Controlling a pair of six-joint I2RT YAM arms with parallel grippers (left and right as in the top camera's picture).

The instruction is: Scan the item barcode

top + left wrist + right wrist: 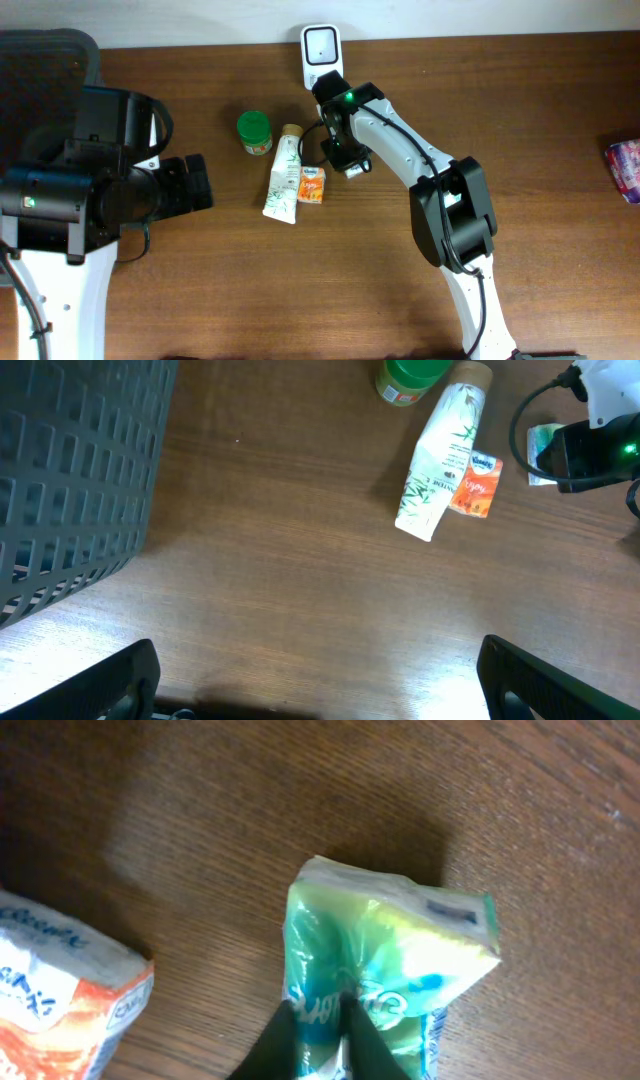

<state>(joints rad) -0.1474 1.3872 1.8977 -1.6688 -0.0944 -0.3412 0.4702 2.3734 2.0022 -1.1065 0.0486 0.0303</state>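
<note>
Firstly, right fingers (275, 1045): two dark tips drawn together, pinched on the near edge of the green packet (390, 955). It is a soft film pack in green, white and blue, its print blurred. No barcode shows on the face turned to me. Whether the pack rests on the brown wooden worktop (200, 810) or hangs just off it, I cannot tell.

Item, orange packet (60, 995): white and orange with a blue mark, near the green packet and apart from it. Seen from overhead, it lies against the lower part of the tube.

Item, tube (283, 182): white with a green leaf print and a tan cap, lying flat, cap toward the far edge.

Item, jar (254, 131): green lid, upright, just beside the tube's cap on my left arm's side.

Item, barcode scanner (320, 52): white with a square window, at the far edge of the worktop behind my right wrist. The green packet is well short of it, nearer the orange packet.

Item, left fingers (110, 680): spread wide, holding nothing, bare wood between them. They point toward the tube and stand apart from it.

Item, black mesh basket (70, 480): beside my left arm, at the left end.

Item, pink packet (625, 168): at the right edge, partly cut off, well apart from everything else.
</note>
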